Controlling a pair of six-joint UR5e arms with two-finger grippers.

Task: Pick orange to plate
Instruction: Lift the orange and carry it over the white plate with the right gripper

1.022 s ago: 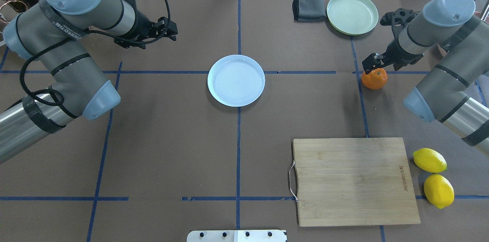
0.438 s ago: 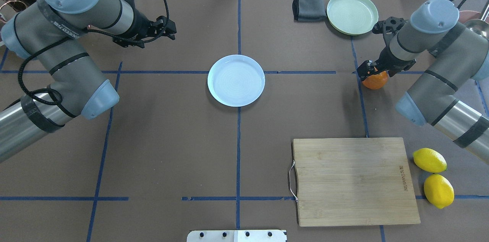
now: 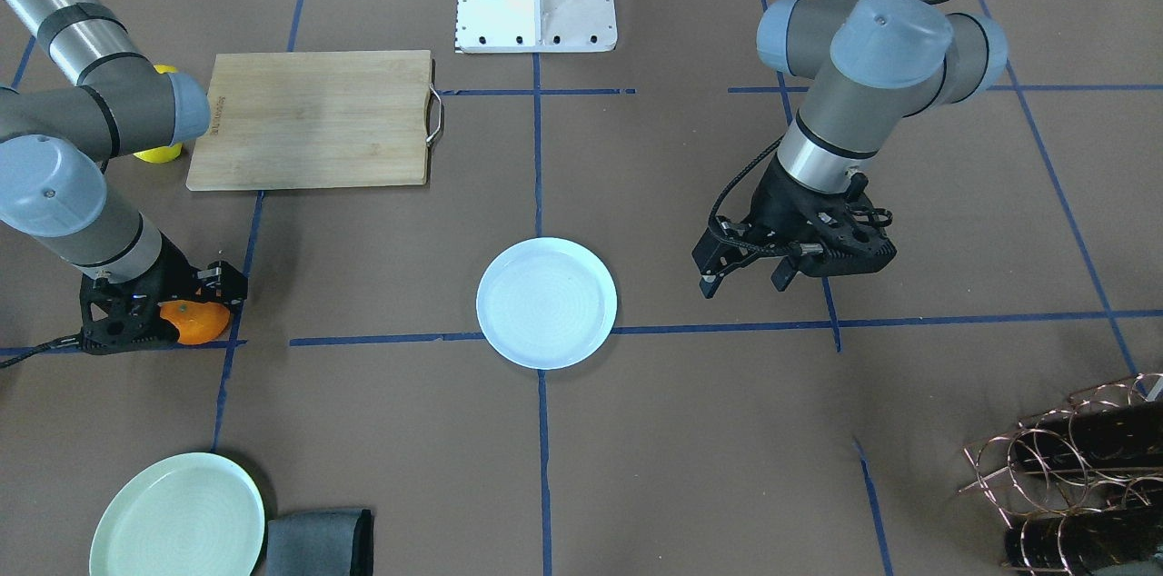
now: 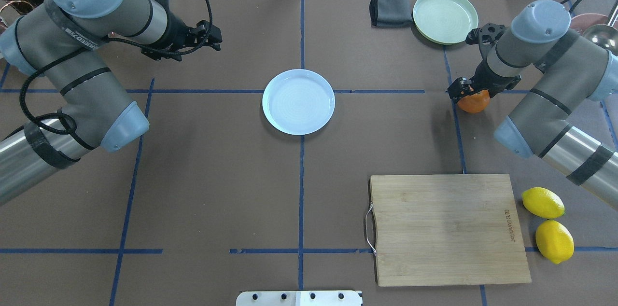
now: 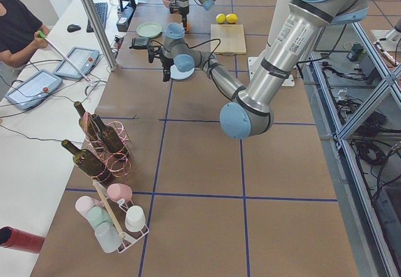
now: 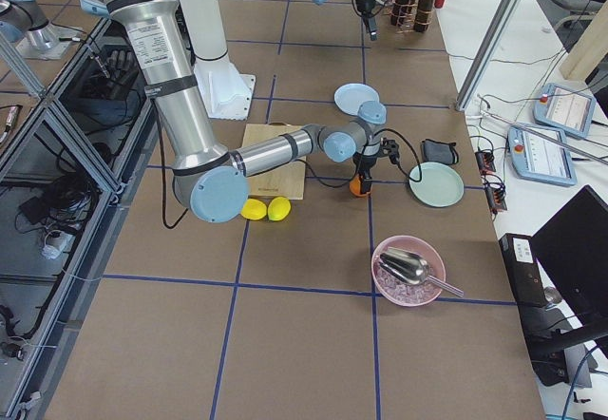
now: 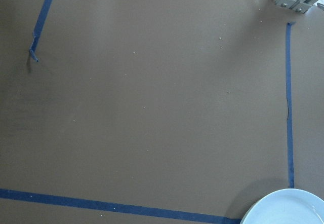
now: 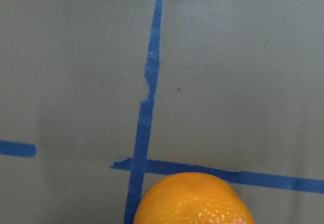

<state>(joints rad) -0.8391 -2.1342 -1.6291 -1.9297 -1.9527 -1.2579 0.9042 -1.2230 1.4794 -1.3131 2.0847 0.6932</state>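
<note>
The orange rests on the brown table at the right, by a blue tape crossing. My right gripper has come down over it, open, one finger on each side of the fruit. Only the orange's top shows in the right wrist view, at the bottom edge. The pale blue-white plate lies empty at the table's centre, well to the left of the orange. My left gripper hovers open above bare table at the back left, and the plate's rim shows in a corner of its wrist view.
A mint-green plate and a folded grey cloth lie behind the orange. A wooden cutting board and two lemons sit at the front right. A pink bowl with a scoop stands at the right end, a bottle rack at the left end.
My right arm swung in and lowered its gripper from just behind the orange down around it. The left arm shifted only slightly. The orange has not moved.
</note>
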